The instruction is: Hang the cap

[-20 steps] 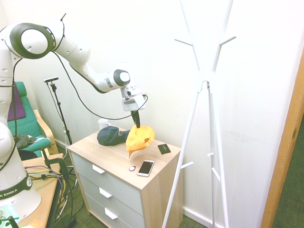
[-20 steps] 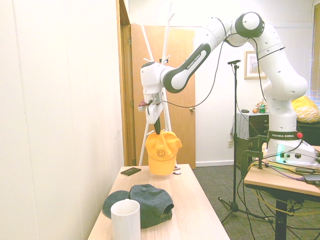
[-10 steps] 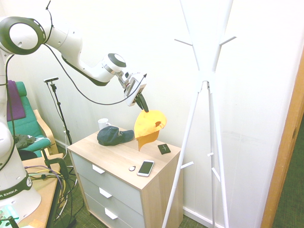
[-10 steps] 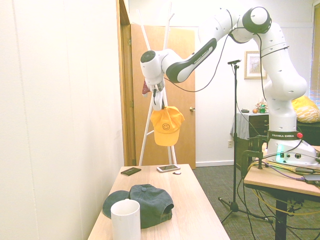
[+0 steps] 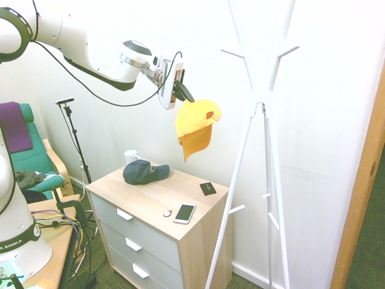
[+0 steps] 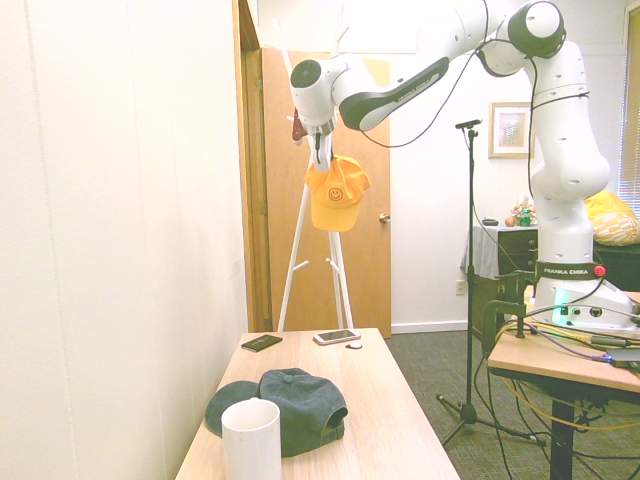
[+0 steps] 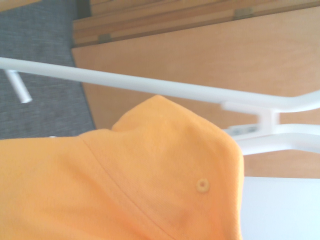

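First exterior view has the gripper [image 5: 183,93] pinched shut on the back edge of the yellow-orange cap [image 5: 195,125], so the cap dangles in mid-air well above the wooden dresser [image 5: 157,201], off to the left of the white coat stand [image 5: 260,102] and not touching it. Down on the dresser top sit a dark blue-grey cap [image 5: 143,172], a white mug [image 5: 130,157], a phone [image 5: 184,213] and a small black square thing [image 5: 207,188]. Wrist view is mostly orange fabric with the stand's white poles [image 7: 150,86] behind it.
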Tool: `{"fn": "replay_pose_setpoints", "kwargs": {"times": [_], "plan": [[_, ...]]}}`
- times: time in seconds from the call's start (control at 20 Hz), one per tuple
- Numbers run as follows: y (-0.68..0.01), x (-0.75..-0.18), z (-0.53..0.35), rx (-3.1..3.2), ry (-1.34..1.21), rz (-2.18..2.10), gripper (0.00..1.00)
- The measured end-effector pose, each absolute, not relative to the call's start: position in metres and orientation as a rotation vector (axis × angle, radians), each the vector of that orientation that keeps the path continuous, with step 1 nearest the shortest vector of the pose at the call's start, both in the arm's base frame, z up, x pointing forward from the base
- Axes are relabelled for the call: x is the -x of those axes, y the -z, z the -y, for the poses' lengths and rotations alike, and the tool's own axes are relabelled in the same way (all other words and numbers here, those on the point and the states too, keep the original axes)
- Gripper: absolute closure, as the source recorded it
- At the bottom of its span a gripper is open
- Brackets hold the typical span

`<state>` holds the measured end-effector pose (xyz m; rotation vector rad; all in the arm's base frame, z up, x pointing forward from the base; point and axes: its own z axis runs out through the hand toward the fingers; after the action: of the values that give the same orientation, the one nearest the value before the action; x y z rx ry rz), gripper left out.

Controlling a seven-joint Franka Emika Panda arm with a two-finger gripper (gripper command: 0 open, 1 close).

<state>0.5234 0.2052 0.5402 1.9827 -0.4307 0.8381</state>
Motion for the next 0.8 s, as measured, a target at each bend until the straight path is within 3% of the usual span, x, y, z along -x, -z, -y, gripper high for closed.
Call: {"fn": "replay_pose_setpoints", "kwargs": {"times": [0.45, 0.8], "plan": [[-0.661, -0.509, -0.209, -1.831, -0.964, 0.379, 1.00], [-0.715, -0.513, -0.197, -1.789, -1.004, 0.403, 1.00]]}}
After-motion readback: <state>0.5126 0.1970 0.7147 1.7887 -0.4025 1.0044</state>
